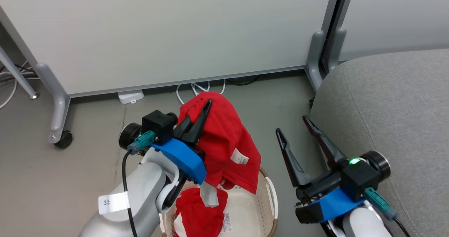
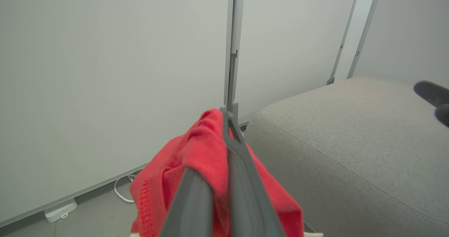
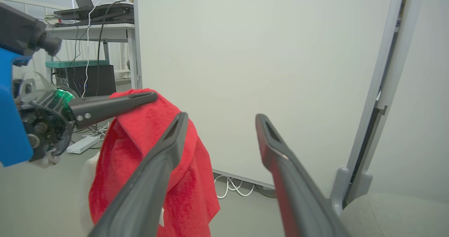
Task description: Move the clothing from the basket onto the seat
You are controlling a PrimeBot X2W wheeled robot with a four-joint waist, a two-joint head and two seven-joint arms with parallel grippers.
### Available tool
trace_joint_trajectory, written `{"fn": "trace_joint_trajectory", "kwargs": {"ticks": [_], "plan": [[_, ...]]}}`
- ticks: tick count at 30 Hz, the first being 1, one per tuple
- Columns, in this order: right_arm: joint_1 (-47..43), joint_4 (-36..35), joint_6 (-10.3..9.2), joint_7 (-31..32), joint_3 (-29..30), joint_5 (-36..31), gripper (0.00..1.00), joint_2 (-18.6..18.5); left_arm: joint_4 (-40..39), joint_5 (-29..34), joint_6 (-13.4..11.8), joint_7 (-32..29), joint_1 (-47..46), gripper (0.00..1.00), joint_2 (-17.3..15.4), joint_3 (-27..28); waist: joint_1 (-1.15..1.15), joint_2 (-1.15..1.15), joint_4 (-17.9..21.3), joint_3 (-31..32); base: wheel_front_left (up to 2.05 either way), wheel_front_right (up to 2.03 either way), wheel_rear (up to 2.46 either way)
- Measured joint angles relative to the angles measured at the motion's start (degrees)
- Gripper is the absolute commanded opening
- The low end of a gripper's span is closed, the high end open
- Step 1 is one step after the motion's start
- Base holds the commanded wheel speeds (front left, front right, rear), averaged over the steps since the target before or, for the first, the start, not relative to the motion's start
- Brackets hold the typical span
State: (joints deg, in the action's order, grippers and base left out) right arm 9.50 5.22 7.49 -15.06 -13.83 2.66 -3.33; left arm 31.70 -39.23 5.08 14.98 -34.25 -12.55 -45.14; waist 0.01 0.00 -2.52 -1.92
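A red piece of clothing [image 1: 224, 138] hangs in the air above the basket [image 1: 266, 202], and my left gripper [image 1: 207, 105] is shut on its top fold. The left wrist view shows that red cloth [image 2: 207, 159] draped over my shut fingers [image 2: 242, 180], with the grey seat [image 2: 350, 152] to the right. A second red piece of clothing [image 1: 198, 212] lies inside the cream-white basket. My right gripper [image 1: 293, 124] stands open and empty between the basket and the seat [image 1: 386, 110]. From the right wrist, the hanging cloth [image 3: 151, 166] and my left gripper [image 3: 140, 98] appear at left.
White partition panels [image 1: 168, 30] on castor feet [image 1: 63, 138] stand behind the basket. Cables [image 1: 196, 87] and a white power strip [image 1: 130, 96] lie on the grey floor beneath them. A desk with equipment [image 3: 94, 19] stands at far left in the right wrist view.
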Motion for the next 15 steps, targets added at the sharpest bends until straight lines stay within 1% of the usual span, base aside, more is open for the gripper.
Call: {"fn": "trace_joint_trajectory", "kwargs": {"ticks": [9,15], "plan": [[7.9,6.3,0.00,0.0,-7.9,-0.4,1.00,-1.2,0.1,1.0,0.1,0.0,-2.8,0.00,1.9,-0.9,0.00,0.00,-1.6,-2.6,0.00,0.00,0.00],[13.4,14.1,0.01,0.0,-11.3,-2.1,1.00,-0.9,0.2,1.5,0.4,0.0,-4.4,0.00,3.5,-1.3,0.00,0.00,-2.5,-4.5,0.00,0.00,0.00]]}}
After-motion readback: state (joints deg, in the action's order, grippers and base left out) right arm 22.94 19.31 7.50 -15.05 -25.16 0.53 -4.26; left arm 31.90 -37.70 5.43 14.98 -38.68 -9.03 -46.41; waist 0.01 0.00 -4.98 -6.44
